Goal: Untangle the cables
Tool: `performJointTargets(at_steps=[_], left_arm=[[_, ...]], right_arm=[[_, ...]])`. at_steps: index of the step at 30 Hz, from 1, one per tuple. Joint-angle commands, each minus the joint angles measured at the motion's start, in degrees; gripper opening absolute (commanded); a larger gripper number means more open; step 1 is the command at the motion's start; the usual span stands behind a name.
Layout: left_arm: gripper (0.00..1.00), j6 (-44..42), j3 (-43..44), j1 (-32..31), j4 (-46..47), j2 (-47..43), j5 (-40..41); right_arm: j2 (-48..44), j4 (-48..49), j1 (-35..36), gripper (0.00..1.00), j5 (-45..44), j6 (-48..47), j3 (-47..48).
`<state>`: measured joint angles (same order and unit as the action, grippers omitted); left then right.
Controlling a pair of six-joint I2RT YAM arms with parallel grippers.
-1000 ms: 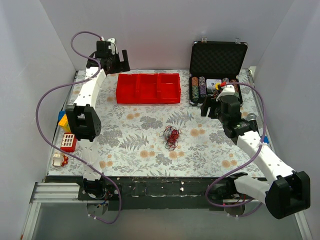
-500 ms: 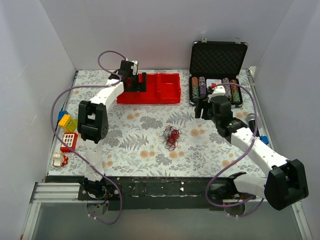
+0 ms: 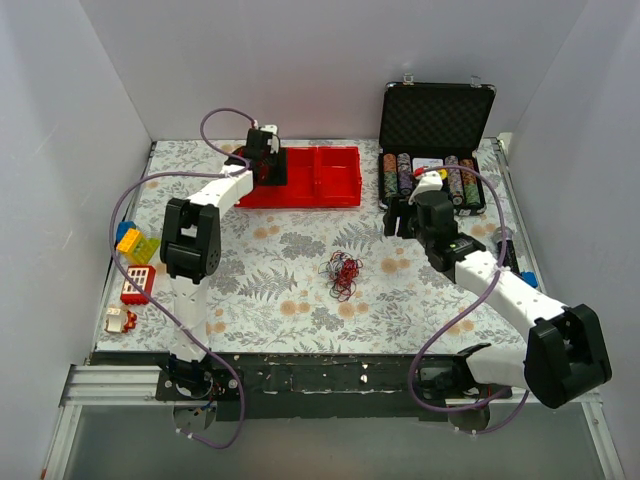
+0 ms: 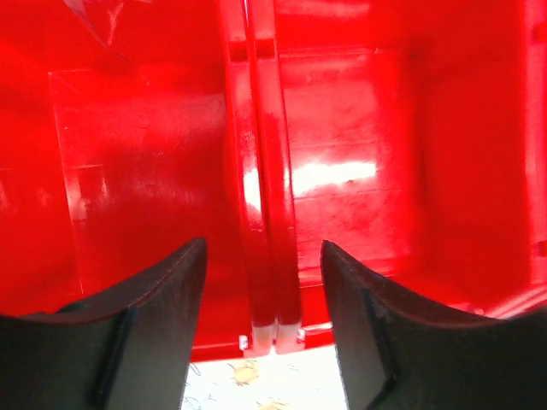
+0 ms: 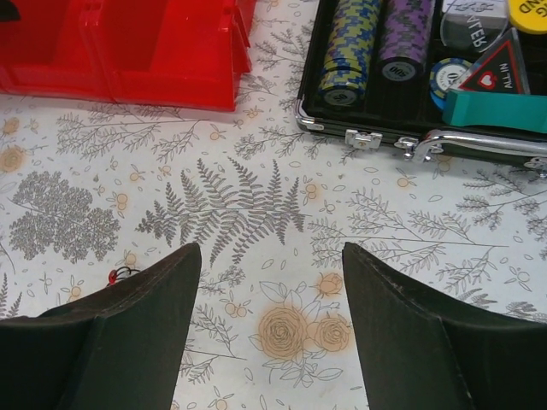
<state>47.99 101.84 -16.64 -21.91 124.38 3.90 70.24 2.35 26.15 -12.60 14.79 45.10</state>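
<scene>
thin red, black and white cables (image 3: 343, 273) sit bunched on the floral desk (image 3: 260, 285); left pincer (image 4: 263, 248) spread above the red plastic tray (image 4: 145, 162); right pincer (image 5: 272, 252) spread, empty

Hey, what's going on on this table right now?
Two robot arms are meant to untangle the cables, a small red and black knot lying untouched in the middle of the table. Neither arm is on it yet. The left gripper hangs open and empty over the red bin at the back. The right gripper, also open and empty, hovers just in front of the chip case.
</scene>
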Motion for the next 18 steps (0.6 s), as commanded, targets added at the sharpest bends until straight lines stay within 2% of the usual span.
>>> performJointTargets(at_steps=[1, 3, 8, 14, 18], left_arm=[[0.45, -1.0, -3.0, -0.5, 3.3, 0.3, 0.7], [0.36, -1.6, -4.8, -0.8, 4.4, -0.2, 0.2], [0.24, -2.4, -10.3, -1.5, 5.5, -3.7, 0.3], [0.21, -3.0, -21.5, -2.2, 7.5, -11.6, 2.2], [0.23, -1.3, -30.7, -3.7, 8.0, -17.8, 3.8]], right_arm=[[1.9, 4.2, 1.9, 0.76, 1.3, -0.1, 0.0], [3.0, 4.8, 3.3, 0.77, 1.3, -0.1, -0.1], [6.4, 6.0, 6.2, 0.77, 0.0, 0.5, 0.1], [9.4, 6.4, 8.7, 0.77, 0.6, 0.9, 0.8], [11.9, 7.2, 13.9, 0.78, -1.5, 1.8, -0.1]])
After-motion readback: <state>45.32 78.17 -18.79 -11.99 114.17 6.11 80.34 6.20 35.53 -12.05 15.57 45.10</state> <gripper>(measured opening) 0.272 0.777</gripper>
